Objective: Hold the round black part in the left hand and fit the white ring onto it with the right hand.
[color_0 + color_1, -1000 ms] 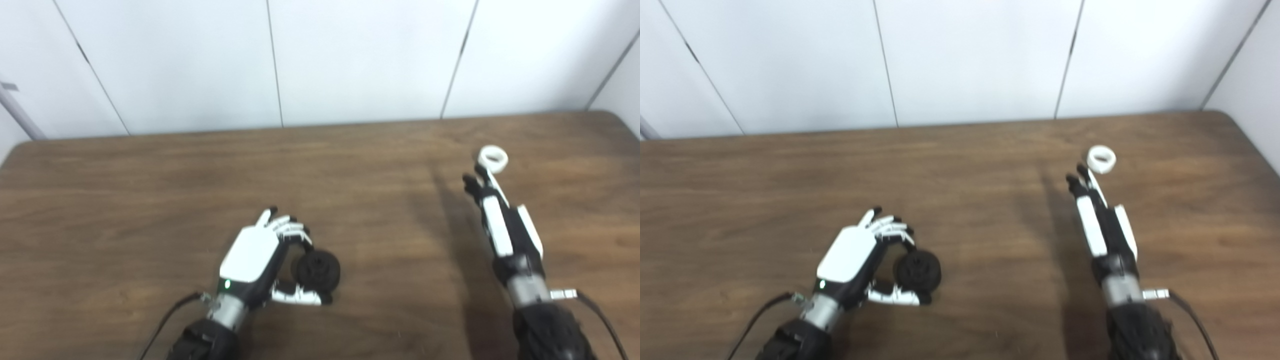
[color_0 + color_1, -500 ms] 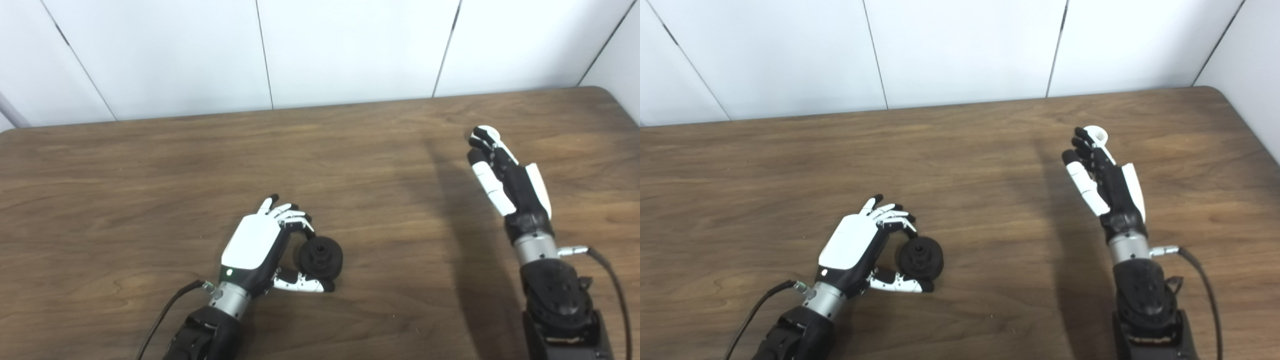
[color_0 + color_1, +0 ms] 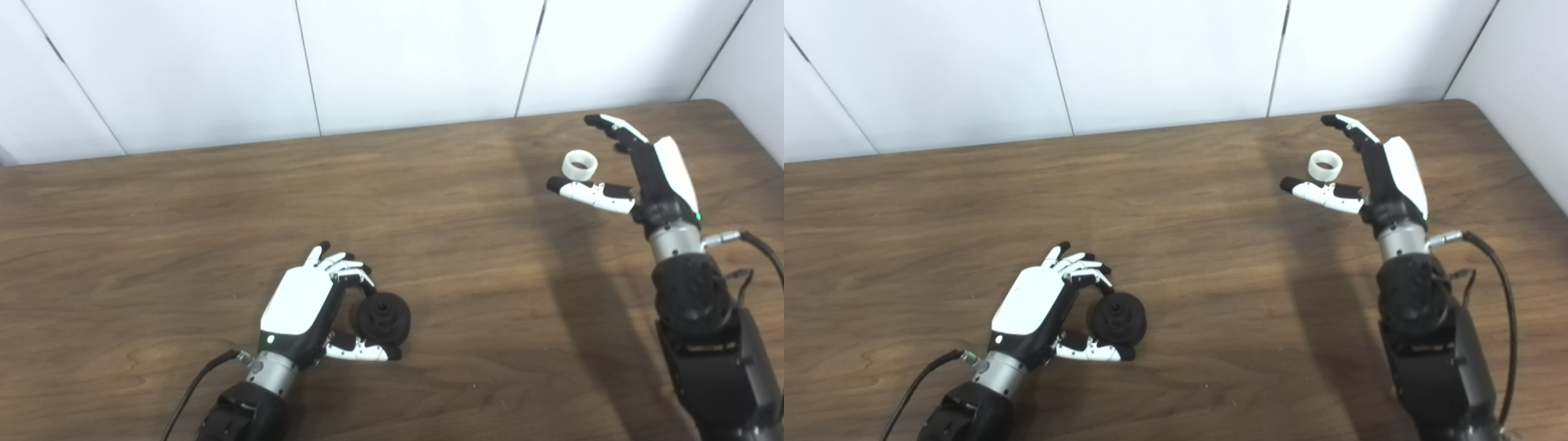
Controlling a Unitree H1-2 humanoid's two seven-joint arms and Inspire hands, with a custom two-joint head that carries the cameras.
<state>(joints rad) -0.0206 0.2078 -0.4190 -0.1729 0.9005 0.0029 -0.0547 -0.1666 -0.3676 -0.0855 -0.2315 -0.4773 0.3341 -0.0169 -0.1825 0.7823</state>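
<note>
In the left eye view, the left robot hand [image 3: 306,300] lies low on the brown wood-grain desk [image 3: 153,233], white-backed, its fingers [image 3: 343,269] curled over the far side of the round black part [image 3: 383,316] and its thumb [image 3: 361,351] stretched along the near side; the part lies about flat on the desk with its hubbed face turned up toward the camera, cupped between fingers and thumb, though whether they actually press on it cannot be told; the right robot hand [image 3: 637,168] is raised near the far right corner of the desk, spread wide and holding nothing, long fingers pointing away toward the white panelled wall [image 3: 416,55] and the thumb jutting out to the left; the small white ring [image 3: 580,165] shows in the gap between that thumb and the fingers, its opening facing up, touching neither as far as can be seen, and whether it rests on the desk or hangs above it cannot be told; a black cable [image 3: 193,392] trails from the left wrist; in the right eye view the same layout shows from slightly to one side; the white ring [image 3: 1325,165] again sits just above the thumb of the splayed right robot hand [image 3: 1381,168]; the round black part [image 3: 1118,318] stays framed by the curled left robot hand [image 3: 1038,300], well apart from the ring.
</note>
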